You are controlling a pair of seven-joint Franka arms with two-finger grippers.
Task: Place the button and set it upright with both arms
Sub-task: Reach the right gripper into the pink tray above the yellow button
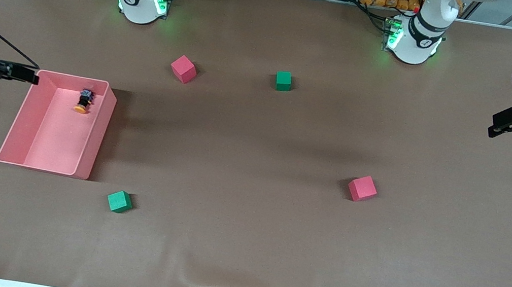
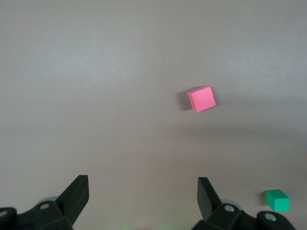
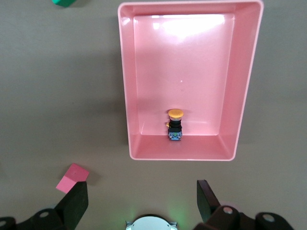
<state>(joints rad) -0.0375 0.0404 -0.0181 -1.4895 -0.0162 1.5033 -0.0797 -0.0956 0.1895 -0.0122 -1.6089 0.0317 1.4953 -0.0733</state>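
The button [image 1: 84,101] lies on its side in a pink bin [image 1: 97,139], near the bin's wall farthest from the front camera, orange cap toward that camera. It also shows in the right wrist view [image 3: 175,124], inside the bin [image 3: 243,86]. My right gripper [image 1: 15,72] is open and empty, up in the air beside the bin's corner at the right arm's end of the table; its jaws [image 3: 142,189] stand wide apart. My left gripper [image 1: 508,122] is open and empty, high over the left arm's end of the table; it shows open in the left wrist view [image 2: 142,184].
Two red cubes [image 1: 183,69] [image 1: 362,188] and two green cubes [image 1: 283,80] [image 1: 119,201] lie scattered on the brown table. The left wrist view shows a red cube [image 2: 201,98] and a green one [image 2: 277,200]. The right wrist view shows a red cube [image 3: 72,178].
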